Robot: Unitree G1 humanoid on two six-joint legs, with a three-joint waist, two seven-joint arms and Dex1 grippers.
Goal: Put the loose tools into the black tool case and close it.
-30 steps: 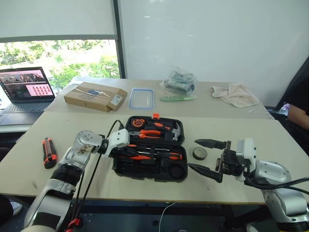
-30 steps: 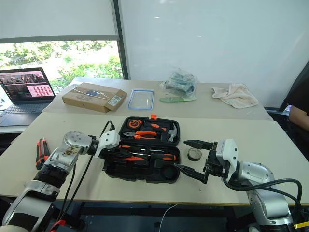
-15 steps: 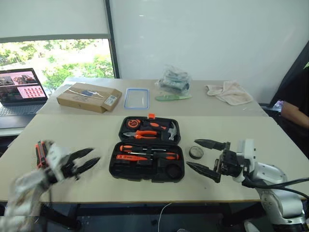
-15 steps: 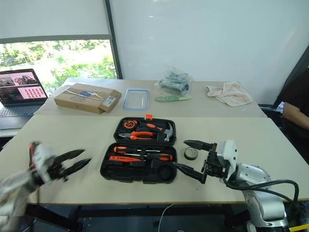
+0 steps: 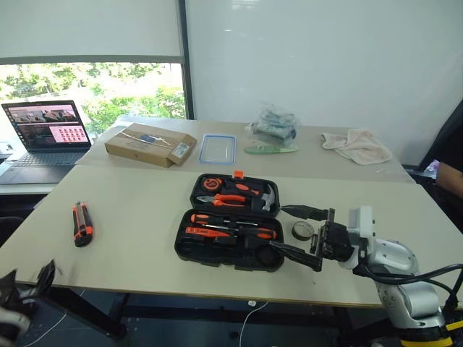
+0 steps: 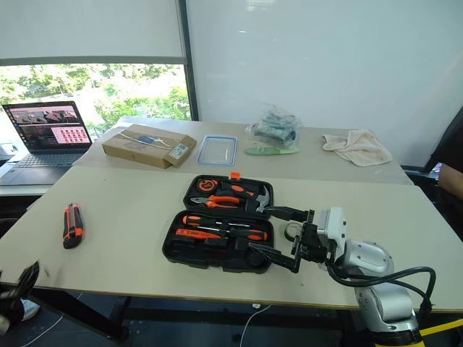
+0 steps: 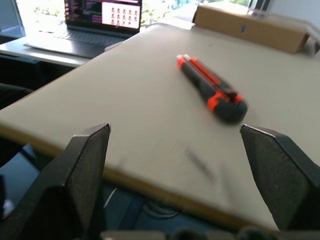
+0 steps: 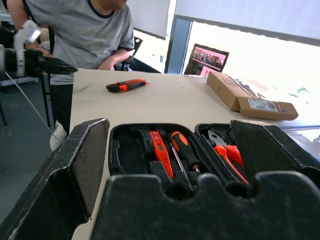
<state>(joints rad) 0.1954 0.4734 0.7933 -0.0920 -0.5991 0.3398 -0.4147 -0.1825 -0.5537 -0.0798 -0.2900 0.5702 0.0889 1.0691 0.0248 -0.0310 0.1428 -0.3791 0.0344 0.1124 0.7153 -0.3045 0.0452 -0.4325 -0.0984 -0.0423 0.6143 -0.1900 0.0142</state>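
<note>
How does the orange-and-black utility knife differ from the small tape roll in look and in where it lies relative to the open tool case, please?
The utility knife is long, slim and orange-and-black; the tape roll is a small dark ring. The utility knife lies well off to the left of the black tool case, near the table's left edge; the tape roll sits close beside the case's right side, between the right tool's open fingers. Both lie loose on the table, outside the case.

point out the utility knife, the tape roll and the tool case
utility knife [image 5: 82, 224], left eye view, middle of its orange-and-black body
tape roll [image 5: 302, 230], left eye view, top face of the roll
tool case [image 6: 215, 254], right eye view, bare recess in the near half
</note>
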